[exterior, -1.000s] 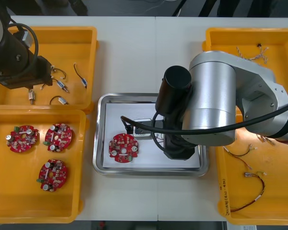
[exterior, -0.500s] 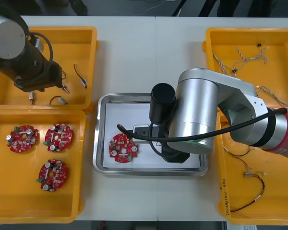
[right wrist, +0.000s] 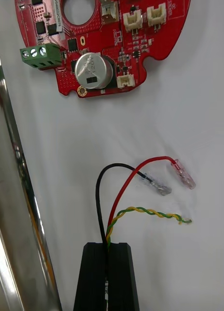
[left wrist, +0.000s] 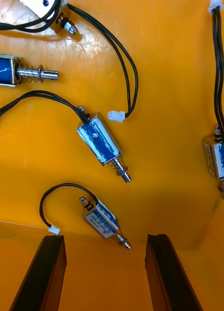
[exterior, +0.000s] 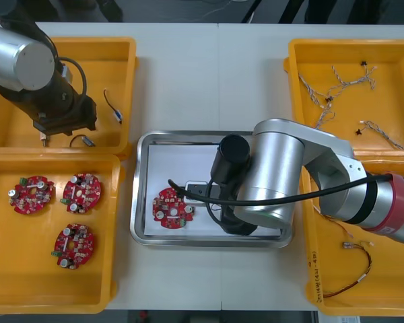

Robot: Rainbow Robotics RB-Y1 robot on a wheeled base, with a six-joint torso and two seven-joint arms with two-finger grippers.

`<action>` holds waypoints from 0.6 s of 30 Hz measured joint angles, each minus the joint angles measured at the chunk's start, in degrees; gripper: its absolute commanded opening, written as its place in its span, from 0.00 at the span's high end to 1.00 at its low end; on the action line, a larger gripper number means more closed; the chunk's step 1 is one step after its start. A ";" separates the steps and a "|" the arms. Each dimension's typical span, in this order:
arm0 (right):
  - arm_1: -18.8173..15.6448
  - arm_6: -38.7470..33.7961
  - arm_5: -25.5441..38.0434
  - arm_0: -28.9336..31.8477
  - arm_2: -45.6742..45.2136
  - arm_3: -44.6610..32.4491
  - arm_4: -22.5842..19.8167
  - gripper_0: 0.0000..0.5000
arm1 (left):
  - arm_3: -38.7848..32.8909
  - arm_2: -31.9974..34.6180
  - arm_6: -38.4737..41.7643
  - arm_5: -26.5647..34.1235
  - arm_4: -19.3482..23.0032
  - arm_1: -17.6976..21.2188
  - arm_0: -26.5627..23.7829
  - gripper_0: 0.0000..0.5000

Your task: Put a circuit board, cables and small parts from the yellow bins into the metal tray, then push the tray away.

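Two risks: your right jaws, clamped on the red and yellow cable (right wrist: 141,212) inside the metal tray (exterior: 182,134), could drag it out if it snags, while your left jaws, apart over small metal parts (left wrist: 101,141) left of the tray, may close askew on one.

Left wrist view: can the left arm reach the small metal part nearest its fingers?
Probably yes: the left end effector stands open over that small metal part, which lies uncovered, with room on both sides.
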 measured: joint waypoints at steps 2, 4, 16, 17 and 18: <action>0.00 0.00 -0.51 1.04 0.00 0.01 0.65 1.00 | 1.57 0.00 -0.07 0.20 0.63 0.00 -0.91 0.04; 0.01 0.00 -0.97 1.93 0.00 0.01 1.10 1.00 | 2.79 0.00 -0.34 0.73 0.95 -0.01 -1.91 0.04; 0.75 0.00 -1.47 4.50 0.01 0.03 4.00 0.93 | 9.33 0.00 -0.59 3.72 2.63 -0.45 -6.78 0.04; 0.82 -0.01 -1.74 4.52 0.01 0.03 4.07 0.64 | 10.10 0.00 -0.62 3.96 2.65 -0.62 -7.26 0.04; 0.89 -0.01 -1.92 4.53 0.01 0.03 4.11 0.49 | 10.89 0.00 -0.67 4.17 2.67 -0.79 -7.67 0.04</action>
